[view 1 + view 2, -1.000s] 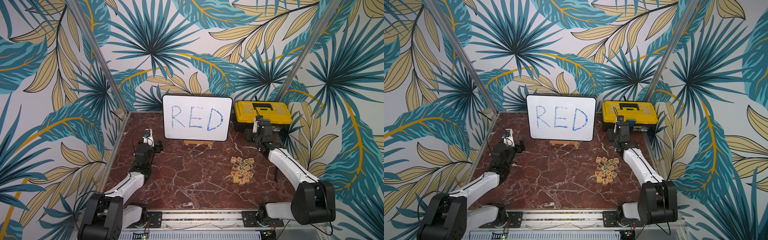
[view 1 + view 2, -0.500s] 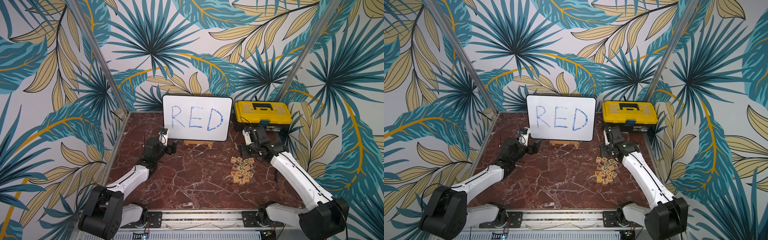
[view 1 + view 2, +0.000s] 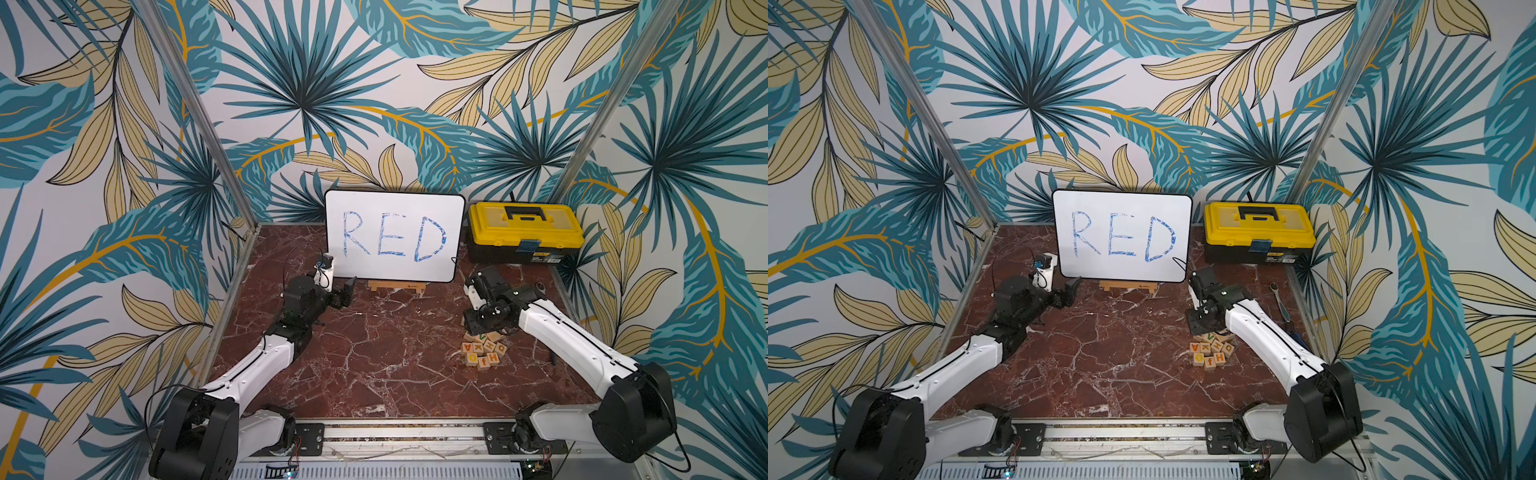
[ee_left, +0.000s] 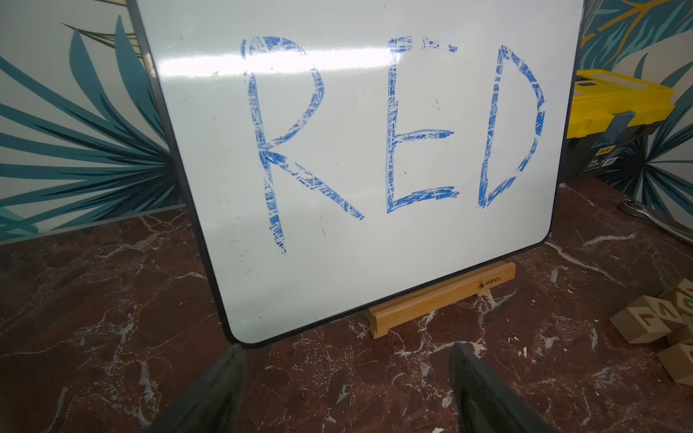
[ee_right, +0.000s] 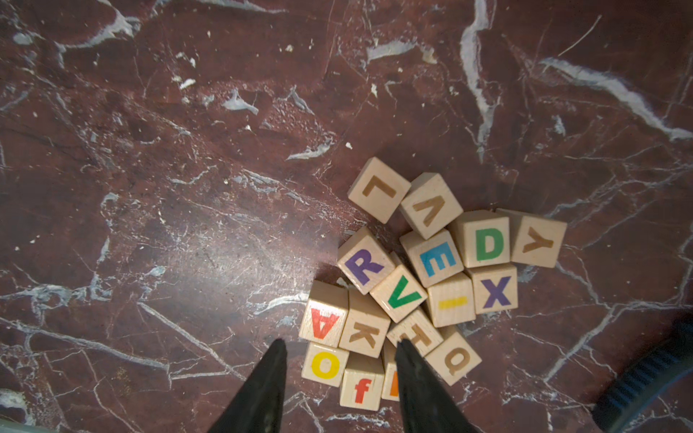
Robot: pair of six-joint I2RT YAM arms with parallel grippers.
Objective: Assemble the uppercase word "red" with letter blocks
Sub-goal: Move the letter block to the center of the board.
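Marble table, right arm hiding letter blocks

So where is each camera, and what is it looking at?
Top views: high at the front, looking down at the table; both arms show.
Left wrist: on the left arm, facing the board; left gripper fingertips show, open.
Right wrist: on the right arm, looking down at the blocks; right gripper fingertips show, apart, holding nothing.
Shared: the blocks appear in every view.
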